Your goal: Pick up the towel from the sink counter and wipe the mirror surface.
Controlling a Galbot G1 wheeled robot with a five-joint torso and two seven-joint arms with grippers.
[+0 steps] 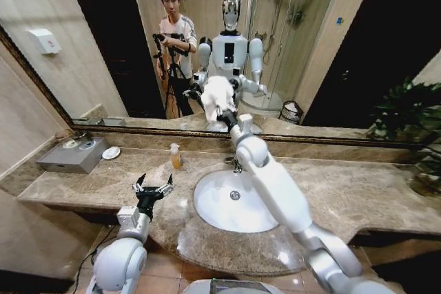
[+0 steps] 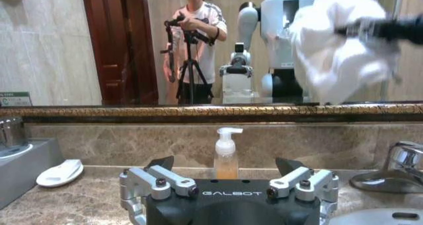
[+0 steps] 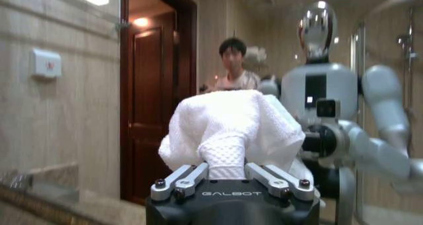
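Your left claw (image 1: 153, 187) hangs released just above the desk (image 1: 344, 197), to the left of the basin (image 1: 231, 201), with the soap bottle (image 1: 176, 157) beyond it. Your right claw (image 1: 224, 113) is clenched on the towel (image 1: 218, 96), held up against the mirror (image 1: 103, 46) above the tap (image 1: 236, 164).

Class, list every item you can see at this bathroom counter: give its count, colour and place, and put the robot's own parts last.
towel: one, white, held against the mirror.
mirror: one, bronze-framed, on the wall above the counter.
sink counter: one, beige-brown marble, with an oval white basin.
tap: one, chrome, behind the basin.
soap bottle: one, amber with white pump, left of the tap.
grey box: one, at the counter's left end.
soap dish: one, white, beside the box.
right pincer: shut on the towel, at the mirror.
left pincer: open, above the counter's left part.
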